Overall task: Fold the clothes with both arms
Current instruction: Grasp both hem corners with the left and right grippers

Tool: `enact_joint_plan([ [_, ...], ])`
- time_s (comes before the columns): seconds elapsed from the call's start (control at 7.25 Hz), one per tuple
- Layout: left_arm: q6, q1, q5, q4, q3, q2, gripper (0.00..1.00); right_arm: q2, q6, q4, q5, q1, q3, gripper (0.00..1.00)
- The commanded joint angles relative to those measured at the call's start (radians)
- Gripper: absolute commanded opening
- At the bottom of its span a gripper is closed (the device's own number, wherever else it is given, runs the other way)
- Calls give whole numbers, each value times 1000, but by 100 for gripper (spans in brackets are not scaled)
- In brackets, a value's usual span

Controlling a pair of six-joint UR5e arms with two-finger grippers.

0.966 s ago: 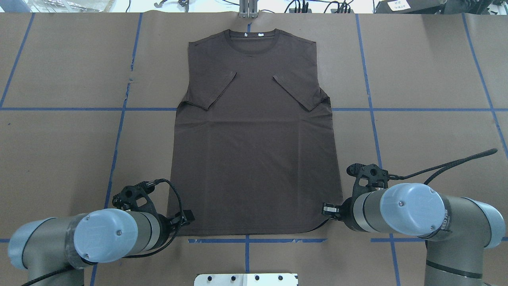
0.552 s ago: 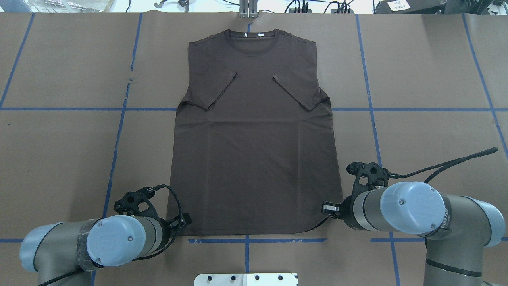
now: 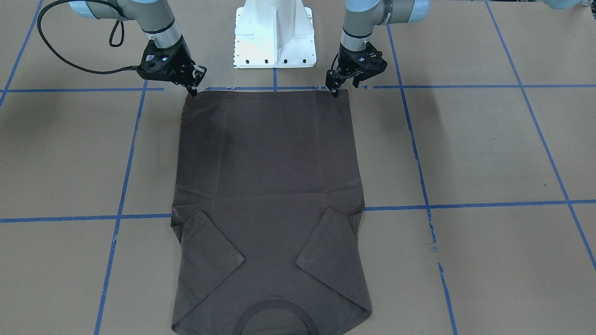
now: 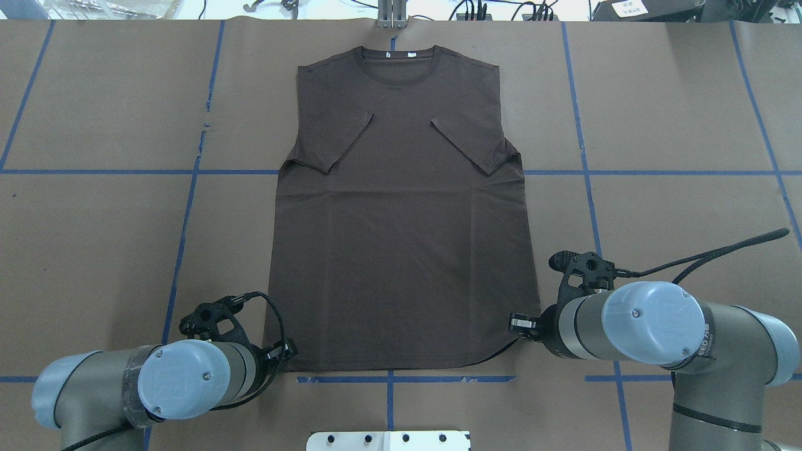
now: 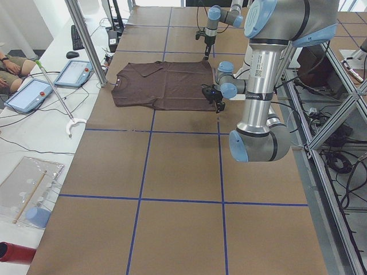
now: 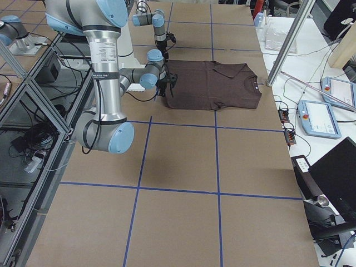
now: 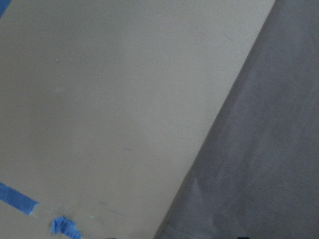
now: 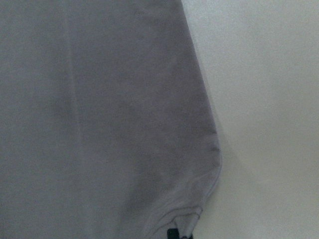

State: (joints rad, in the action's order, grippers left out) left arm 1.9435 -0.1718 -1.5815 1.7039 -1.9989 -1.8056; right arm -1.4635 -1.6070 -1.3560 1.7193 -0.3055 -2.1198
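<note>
At the T-shirt (image 3: 267,186) hem corners sit left tool (image 3: 335,91) and right tool (image 3: 192,90)

Front view's edge crops the T-shirt (image 3: 265,163) at its collar.

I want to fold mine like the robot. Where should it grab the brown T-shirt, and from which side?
Probably the two corners of the bottom hem, nearest the robot, each from its outer side. The T-shirt lies flat with sleeves folded in and collar far away, so lifting there could carry the hem to the collar. The left claw and right claw sit at those corners.
</note>
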Motion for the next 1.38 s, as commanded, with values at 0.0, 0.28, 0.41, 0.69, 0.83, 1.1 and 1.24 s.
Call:
enact_joint_plan([
  [0.0, 2, 0, 0, -1, 2, -3, 70, 0, 1, 0, 0, -3, -2, 0],
  [0.28, 2, 0, -2, -1, 2, -3, 37, 0, 1, 0, 2, -3, -2, 0],
  [0.41, 2, 0, 0, -1, 2, -3, 19, 0, 1, 0, 3, -3, -3, 0],
  [0.69, 8, 0, -2, -9, -4, -4, 0, 0, 1, 0, 5, -4, -5, 0],
  [0.83, 8, 0, -3, -24, -14, -11, 0, 0, 1, 0, 6, -4, -6, 0],
  [1.1, 2, -9, -5, -38, -91, -3, 0, -14, 1, 0, 38, -9, -54, 0],
  [1.24, -8, -2, -8, -123, -154, -3, 0, -27, -2, -2, 46, -11, -89, 0],
])
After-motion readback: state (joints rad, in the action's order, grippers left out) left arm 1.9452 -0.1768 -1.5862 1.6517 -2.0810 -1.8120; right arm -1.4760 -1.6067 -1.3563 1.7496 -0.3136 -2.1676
